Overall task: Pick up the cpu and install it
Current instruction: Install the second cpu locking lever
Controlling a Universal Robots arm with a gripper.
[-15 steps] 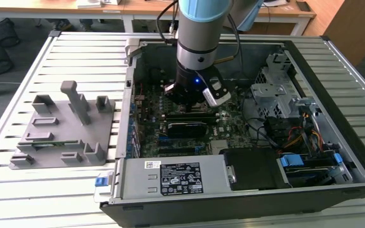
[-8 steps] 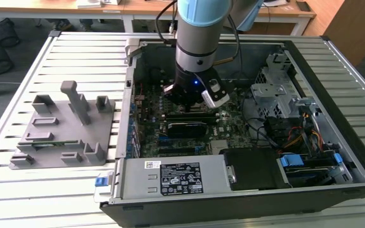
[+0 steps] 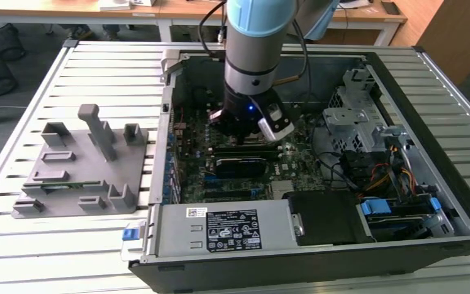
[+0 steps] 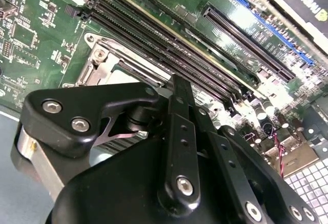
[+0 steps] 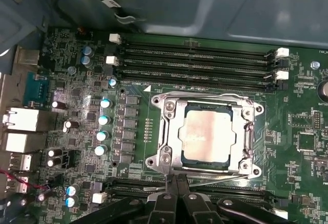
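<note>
Hovering low inside the open computer case (image 3: 455, 202), the gripper (image 5: 177, 185) shows its black fingers drawn together to a narrow tip at the near edge of the socket frame (image 5: 166, 157), with nothing visible between them; they read as clenched and empty. Just beyond that tip, the cpu (image 5: 209, 133) already lies flat in the middle of the frame, its dull silvery-grey lid square to the opening and a thin darker rim showing around it.

Judged from this, the placing step looks done and the work stands at seating or securing the chip. Any next move would call for a light, straight touch, since the part sits loose in a fine-pinned socket and the retention frame's bright stamped metal and thin wire lever (image 5: 218, 180) lie close to the fingertips.

Further out, long black memory slots (image 5: 195, 62) with white end clips run along the far side of the socket, on a glossy green motherboard (image 5: 302, 111) studded with small cylindrical capacitors. In the exterior view, a grey moulded parts tray (image 3: 84, 177) rests on the ribbed metal table (image 3: 22, 245) to the case's left, well apart from the arm.
</note>
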